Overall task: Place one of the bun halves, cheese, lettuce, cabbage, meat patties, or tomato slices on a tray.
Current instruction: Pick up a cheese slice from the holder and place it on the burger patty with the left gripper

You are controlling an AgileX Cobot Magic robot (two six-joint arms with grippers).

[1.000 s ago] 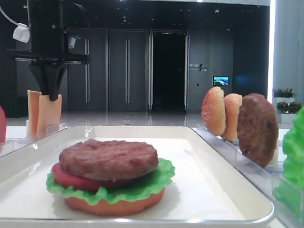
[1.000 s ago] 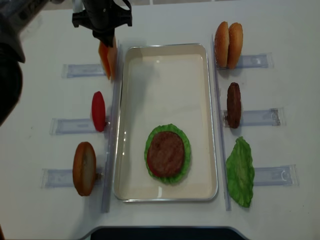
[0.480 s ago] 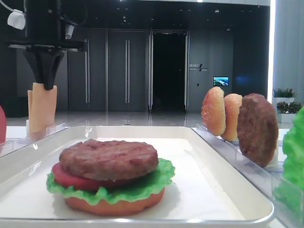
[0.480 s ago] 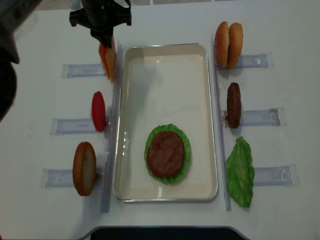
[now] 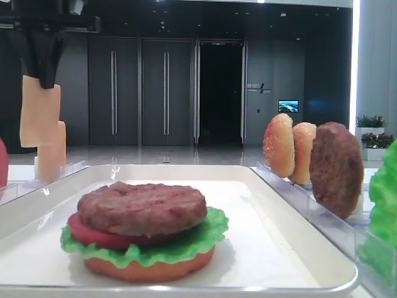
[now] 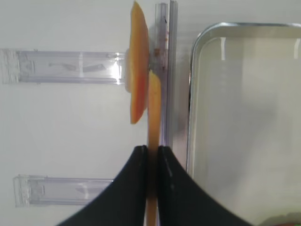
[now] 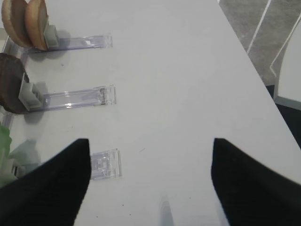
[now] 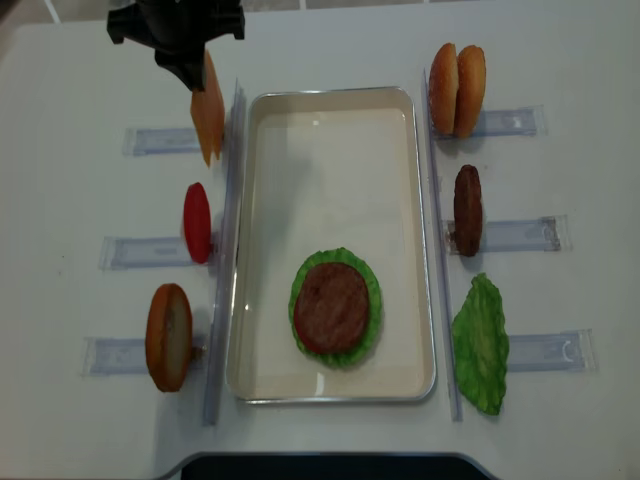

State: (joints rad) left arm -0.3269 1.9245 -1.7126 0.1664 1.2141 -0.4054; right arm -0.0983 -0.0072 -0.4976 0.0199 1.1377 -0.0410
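Note:
My left gripper point(image 6: 151, 149) is shut on the top edge of a pale orange cheese slice point(image 6: 153, 108) and holds it in the air above its rack. From the front the slice point(image 5: 40, 115) hangs below the gripper point(image 5: 43, 79) at the far left. A second cheese slice point(image 5: 54, 150) stands in the rack behind it. The white tray point(image 8: 330, 170) holds a stack of bun half, lettuce, tomato and a meat patty point(image 8: 332, 306) on top. My right gripper point(image 7: 150, 183) hovers open over bare table, with nothing between its fingers.
Left of the tray stand a tomato slice point(image 8: 197, 222) and a bun half point(image 8: 168, 337) in clear racks. On the right are two bun halves point(image 8: 457, 88), a meat patty point(image 8: 467, 210) and a lettuce leaf point(image 8: 481, 343). Clear rails line both long tray sides.
My left gripper has risen and shifted left, lifting one cheese slice out of the rack. The other slice stays in the rack.

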